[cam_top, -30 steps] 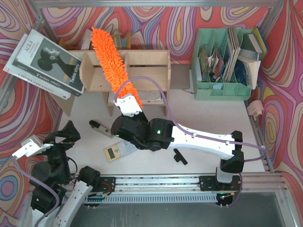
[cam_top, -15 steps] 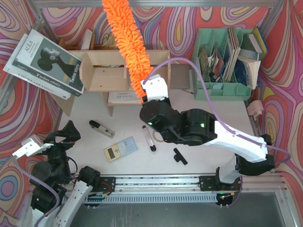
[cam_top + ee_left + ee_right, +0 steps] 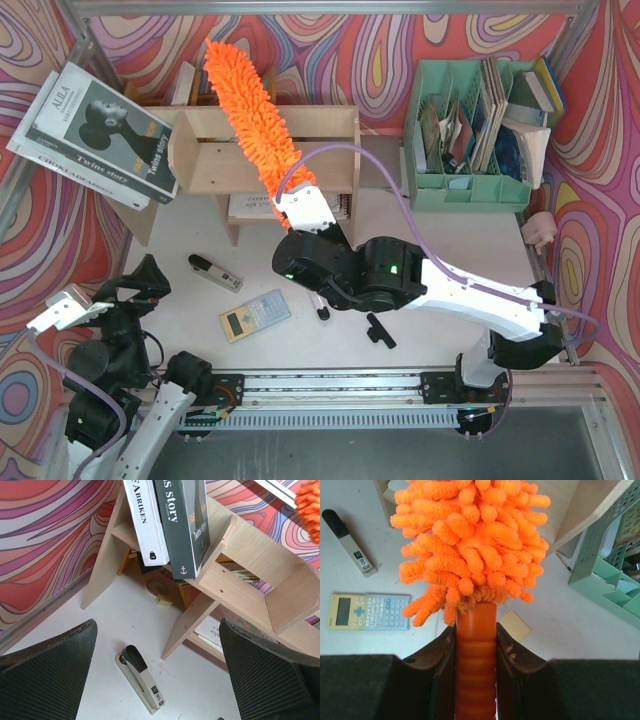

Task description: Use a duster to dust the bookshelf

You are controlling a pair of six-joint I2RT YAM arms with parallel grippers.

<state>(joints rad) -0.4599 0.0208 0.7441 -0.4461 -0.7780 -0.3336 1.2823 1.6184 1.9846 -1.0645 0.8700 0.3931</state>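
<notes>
The plywood bookshelf (image 3: 320, 125) stands at the back of the table; it also shows in the left wrist view (image 3: 260, 555) and the right wrist view (image 3: 585, 510). My right gripper (image 3: 297, 212) is shut on the orange handle (image 3: 476, 645) of the duster (image 3: 247, 105). Its shaggy orange head (image 3: 470, 545) lies slanted over the shelf's top, reaching up and left past the back edge. My left gripper (image 3: 125, 290) is open and empty at the near left, its fingers (image 3: 45, 670) wide apart above the table.
A stapler (image 3: 215, 272) (image 3: 140, 677), a calculator (image 3: 255, 315), a marker pen (image 3: 322, 310) and a black part (image 3: 380, 330) lie on the white table. Books (image 3: 95, 130) rest on the left end of the shelf. A mint-green organiser (image 3: 470, 185) stands at the right.
My right arm swung the duster right and upward, then back left and lower across the shelf top. The left arm has not moved.
</notes>
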